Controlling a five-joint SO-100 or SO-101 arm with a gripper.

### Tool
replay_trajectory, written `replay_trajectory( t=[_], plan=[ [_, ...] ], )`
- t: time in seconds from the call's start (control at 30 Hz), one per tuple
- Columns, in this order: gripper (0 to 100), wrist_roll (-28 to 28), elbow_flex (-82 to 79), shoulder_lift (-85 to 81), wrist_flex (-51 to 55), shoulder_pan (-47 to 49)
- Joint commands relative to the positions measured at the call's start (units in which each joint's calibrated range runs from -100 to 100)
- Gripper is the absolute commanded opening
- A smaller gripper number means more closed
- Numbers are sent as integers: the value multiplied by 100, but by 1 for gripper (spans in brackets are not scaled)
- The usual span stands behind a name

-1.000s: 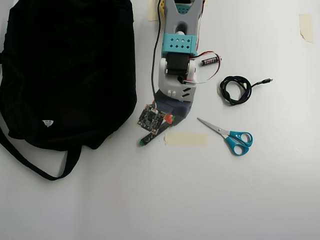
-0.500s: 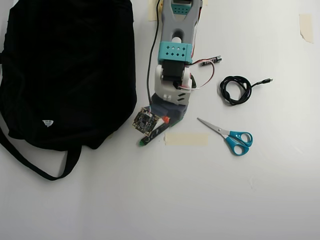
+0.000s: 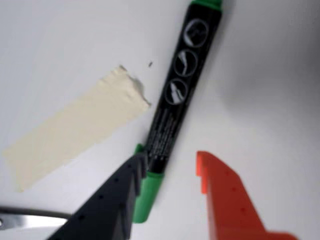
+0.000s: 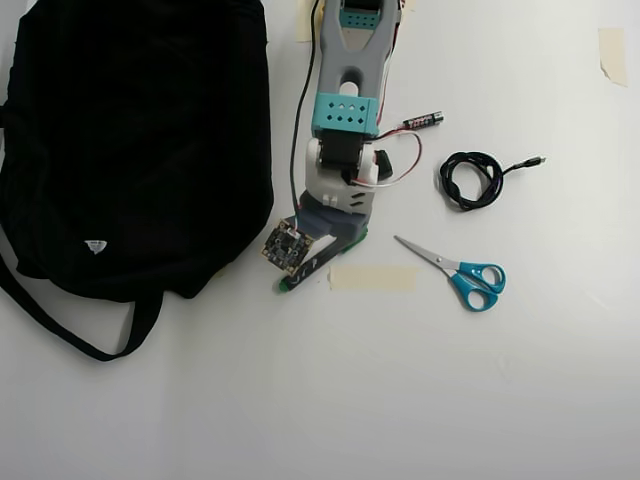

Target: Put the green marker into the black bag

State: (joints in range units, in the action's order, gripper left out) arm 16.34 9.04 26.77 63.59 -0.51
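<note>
The green marker lies flat on the white table, a black barrel with white marks, a green cap near the bottom and a green end at the top of the wrist view. My gripper is open and low over it. The black finger overlaps the cap's left side and the orange finger stands apart to its right. In the overhead view the arm hides most of the marker; only part of its black barrel and its green tip show below the gripper. The black bag lies at the left, close to the gripper.
A strip of beige tape lies left of the marker; it also shows in the overhead view. Blue-handled scissors, a coiled black cable and a small battery lie to the right. A bag strap trails at lower left.
</note>
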Motion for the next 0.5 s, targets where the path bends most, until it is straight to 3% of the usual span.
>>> replay_trajectory(
  t=[0.0,0.47],
  plan=[
    [13,8,246,-22,-63,29],
    [17,-8,264,-5,-71,186]
  ],
)
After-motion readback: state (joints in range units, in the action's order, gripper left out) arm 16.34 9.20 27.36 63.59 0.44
